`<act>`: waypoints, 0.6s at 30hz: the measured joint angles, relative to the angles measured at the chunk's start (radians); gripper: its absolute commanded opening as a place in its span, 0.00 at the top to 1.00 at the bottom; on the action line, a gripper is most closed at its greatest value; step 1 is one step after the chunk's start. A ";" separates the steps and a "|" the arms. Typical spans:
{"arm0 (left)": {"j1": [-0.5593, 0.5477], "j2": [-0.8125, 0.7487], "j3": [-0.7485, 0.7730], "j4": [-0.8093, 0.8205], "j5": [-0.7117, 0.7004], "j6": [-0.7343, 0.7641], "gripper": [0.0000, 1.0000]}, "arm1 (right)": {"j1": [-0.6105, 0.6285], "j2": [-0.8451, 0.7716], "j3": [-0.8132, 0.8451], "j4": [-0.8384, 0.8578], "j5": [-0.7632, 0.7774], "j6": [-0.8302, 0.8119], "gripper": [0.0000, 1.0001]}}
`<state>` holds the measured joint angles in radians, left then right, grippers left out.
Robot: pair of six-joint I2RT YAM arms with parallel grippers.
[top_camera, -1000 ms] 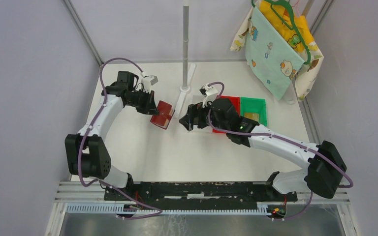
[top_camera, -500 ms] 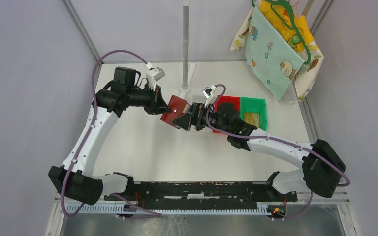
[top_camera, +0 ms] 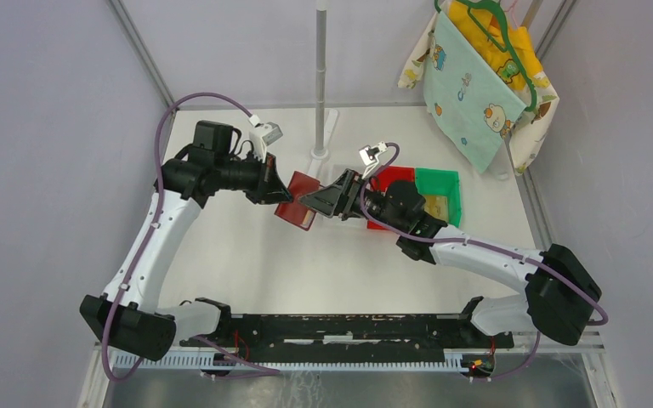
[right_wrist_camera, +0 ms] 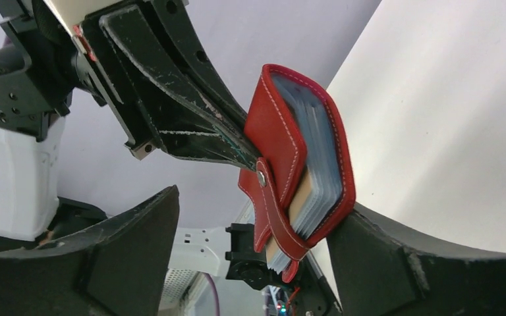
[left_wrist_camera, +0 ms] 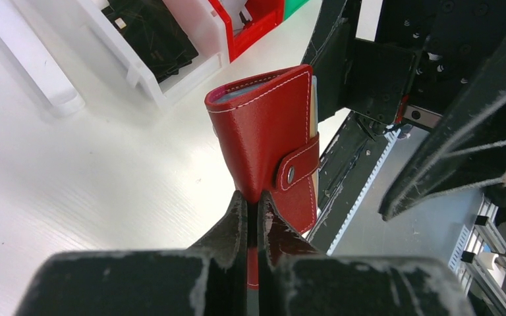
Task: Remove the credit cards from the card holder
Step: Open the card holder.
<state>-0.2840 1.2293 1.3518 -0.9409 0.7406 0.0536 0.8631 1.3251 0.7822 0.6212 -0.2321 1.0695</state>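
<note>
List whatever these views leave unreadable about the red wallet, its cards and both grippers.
- Thin grey-blue and tan credit cards: the right wrist view shows only stacked edges between the covers of the glossy red folding card holder; count and faces are hidden.
- Holder's lower edge: left wrist view, pinched inside the black left gripper.
- Black right gripper: top view, its body covers part of the holder; whether a finger touches it is unclear.
</note>
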 measured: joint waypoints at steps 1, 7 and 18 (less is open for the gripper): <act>0.000 -0.002 -0.001 0.000 0.000 0.000 0.98 | 0.000 0.000 0.000 -0.002 0.000 0.007 0.31; 0.000 -0.028 -0.004 -0.001 0.002 0.001 0.96 | -0.007 0.013 0.000 -0.012 0.004 0.036 0.68; 0.000 -0.043 -0.018 -0.048 0.056 0.069 0.14 | -0.047 0.024 0.001 0.074 -0.053 0.050 0.88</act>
<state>-0.2840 1.1862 1.3338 -0.9886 0.7967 0.1223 0.8158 1.3491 0.7830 0.6956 -0.2855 1.1194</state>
